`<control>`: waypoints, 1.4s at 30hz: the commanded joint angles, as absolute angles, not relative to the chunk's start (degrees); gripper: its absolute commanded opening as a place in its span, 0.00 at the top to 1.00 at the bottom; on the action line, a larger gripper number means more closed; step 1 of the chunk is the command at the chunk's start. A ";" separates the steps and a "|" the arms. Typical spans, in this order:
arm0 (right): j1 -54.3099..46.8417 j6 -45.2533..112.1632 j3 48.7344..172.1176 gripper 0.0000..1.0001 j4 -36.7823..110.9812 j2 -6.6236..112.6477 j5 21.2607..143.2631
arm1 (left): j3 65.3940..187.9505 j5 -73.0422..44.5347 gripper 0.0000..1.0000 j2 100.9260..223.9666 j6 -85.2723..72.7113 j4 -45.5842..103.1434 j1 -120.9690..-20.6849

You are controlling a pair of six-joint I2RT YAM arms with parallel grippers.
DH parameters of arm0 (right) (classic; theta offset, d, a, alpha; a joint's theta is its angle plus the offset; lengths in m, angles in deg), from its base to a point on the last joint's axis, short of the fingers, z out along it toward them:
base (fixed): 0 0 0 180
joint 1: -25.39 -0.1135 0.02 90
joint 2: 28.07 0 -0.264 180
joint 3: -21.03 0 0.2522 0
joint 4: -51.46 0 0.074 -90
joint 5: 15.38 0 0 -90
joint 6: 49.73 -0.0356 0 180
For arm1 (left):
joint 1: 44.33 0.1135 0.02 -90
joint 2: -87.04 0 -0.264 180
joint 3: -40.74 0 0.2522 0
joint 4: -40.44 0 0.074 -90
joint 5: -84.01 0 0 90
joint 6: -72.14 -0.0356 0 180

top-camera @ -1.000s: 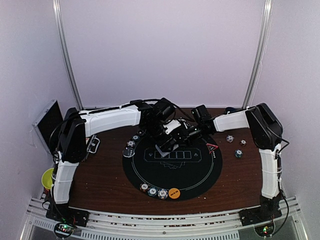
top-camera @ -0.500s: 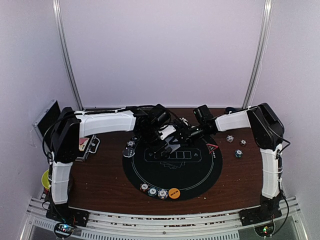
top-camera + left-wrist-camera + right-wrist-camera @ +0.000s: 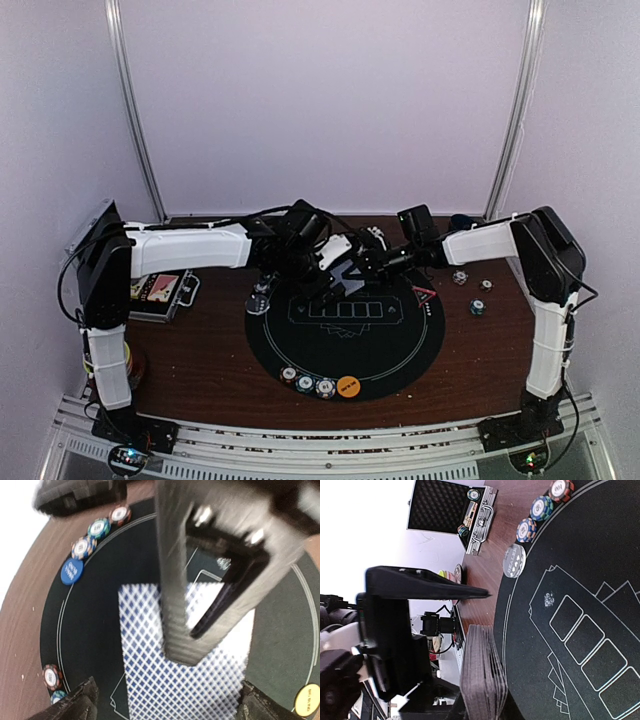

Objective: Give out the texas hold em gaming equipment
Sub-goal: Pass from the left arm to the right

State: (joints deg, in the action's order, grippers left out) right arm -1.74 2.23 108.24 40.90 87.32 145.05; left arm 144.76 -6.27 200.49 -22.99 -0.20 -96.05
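**Deck of playing cards [image 3: 150, 675] clamped above the poker mat [image 3: 400, 345]**

Top view: both arms reach over the far half of the round black mat. The left hand [image 3: 338, 275] and right hand [image 3: 372, 264] are just beside each other, and the cards between them cannot be made out. Three striped poker chips [image 3: 305, 382] and an orange button [image 3: 348, 385] line the mat's near edge. A red triangle marker [image 3: 424, 295] sits at its right edge, with loose chips [image 3: 477, 307] on the desk [image 3: 210, 360] beyond.

Left wrist view: the card backs show a blue-and-white diamond lattice. One right-hand finger [image 3: 172, 605] lies flat across the top card, pinching the deck. The left hand's own fingers [image 3: 80, 705] stand wide apart, holding nothing. A blue button [image 3: 72, 571] ends a row of chips.

Right wrist view: the deck appears edge-on as a thick stack. An open foam-lined case [image 3: 440, 505] lies on the desk.
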 commanded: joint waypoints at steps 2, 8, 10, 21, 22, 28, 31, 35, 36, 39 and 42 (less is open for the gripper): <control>-1.87 -6.74 104.25 1.00 52.89 84.66 145.21 | 143.00 -10.18 0.02 197.96 -25.28 7.26 -96.90; -1.99 -25.51 97.16 1.00 79.41 83.86 145.64 | 140.82 -12.49 0.02 197.49 -26.03 9.64 -96.90; -1.97 -35.43 94.50 1.00 92.88 84.44 145.58 | 138.43 -12.99 0.02 196.33 -26.38 12.40 -96.94; -2.40 -50.37 92.03 1.00 109.21 89.22 145.77 | 133.33 -15.68 0.02 194.14 -26.46 19.18 -96.83; -2.44 -47.25 92.15 1.00 104.12 88.69 145.60 | 132.97 -16.04 0.02 193.90 -26.31 19.62 -96.76; -2.38 -16.32 97.99 1.00 65.52 84.07 141.65 | 131.96 -24.05 0.02 192.53 -25.95 21.27 -94.08; -2.40 -14.60 98.66 1.00 61.50 83.87 142.13 | 131.26 -29.52 0.02 192.00 -25.92 22.36 -92.45; -2.47 -15.18 98.36 1.00 61.42 83.82 141.81 | 131.49 -34.02 0.02 192.52 -26.11 22.37 -91.31; -2.47 -14.07 98.76 1.00 59.52 83.84 141.49 | 131.56 -34.00 0.02 192.71 -26.20 22.31 -91.27; -2.51 -11.93 99.45 1.00 56.34 83.86 140.99 | 131.94 -34.13 0.02 193.48 -26.25 21.97 -91.26; -2.79 -12.25 99.38 1.00 56.34 83.36 141.06 | 132.26 -34.66 0.02 193.99 -26.07 21.77 -91.27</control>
State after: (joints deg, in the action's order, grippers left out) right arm -2.53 -15.00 97.55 59.04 85.49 141.82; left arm 131.69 -31.55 194.70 -25.89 19.52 -91.24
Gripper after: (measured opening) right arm 0.110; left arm 0.978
